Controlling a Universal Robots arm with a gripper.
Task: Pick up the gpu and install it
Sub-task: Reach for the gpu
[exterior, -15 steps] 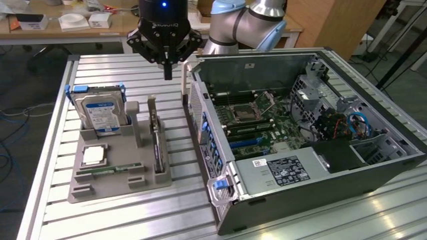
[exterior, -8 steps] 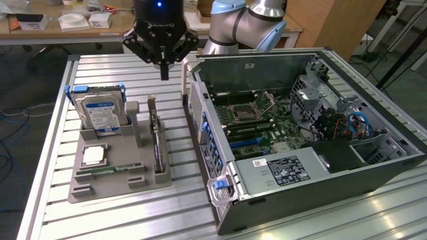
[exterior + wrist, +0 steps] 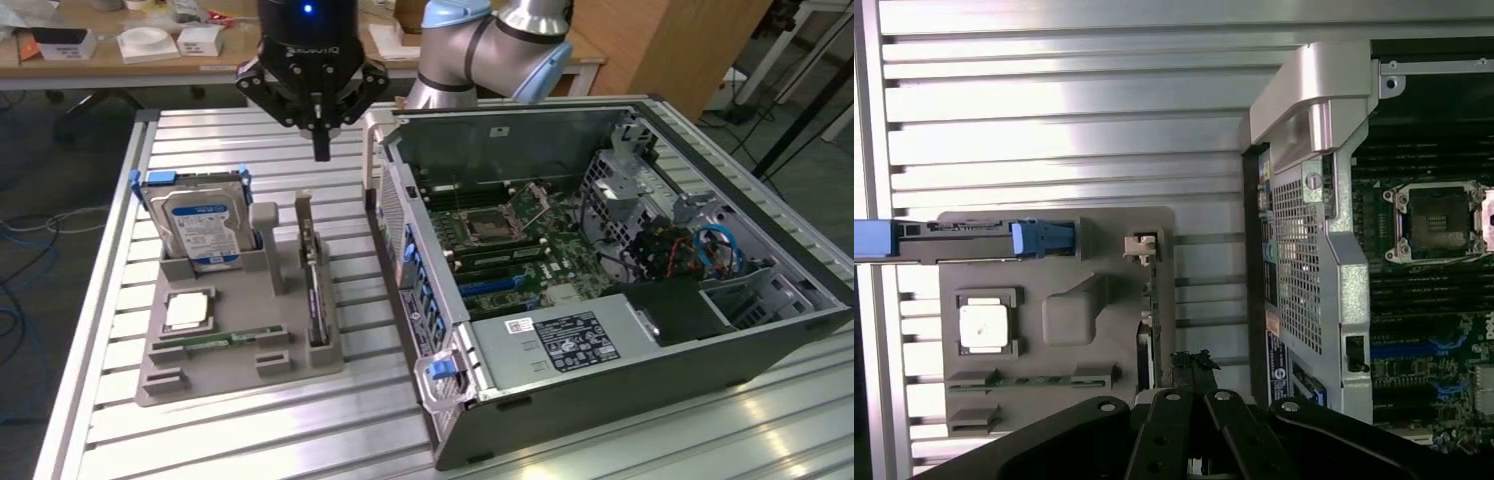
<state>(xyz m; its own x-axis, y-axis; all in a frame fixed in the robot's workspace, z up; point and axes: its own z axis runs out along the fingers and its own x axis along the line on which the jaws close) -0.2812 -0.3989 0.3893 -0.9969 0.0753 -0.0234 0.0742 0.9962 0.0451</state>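
Fingers (image 3: 320,135) pressed together, empty | gripper (image 3: 320,155) hovers near gpu (image 3: 312,270) standing edgewise in tray (image 3: 227,385) | advice: spread, align along card's top edge

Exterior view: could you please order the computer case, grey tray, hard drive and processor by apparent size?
Largest to smallest:
1. computer case
2. grey tray
3. hard drive
4. processor
The gaps are clear, so nearness to the camera changes nothing.

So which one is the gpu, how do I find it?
Find the big open computer case, then the grey tray beside it on the exterior view's left. The gpu stands on its edge along the tray side nearest the case: a thin dark card, unlike the fat blue-labelled hard drive or the flat green memory stick.
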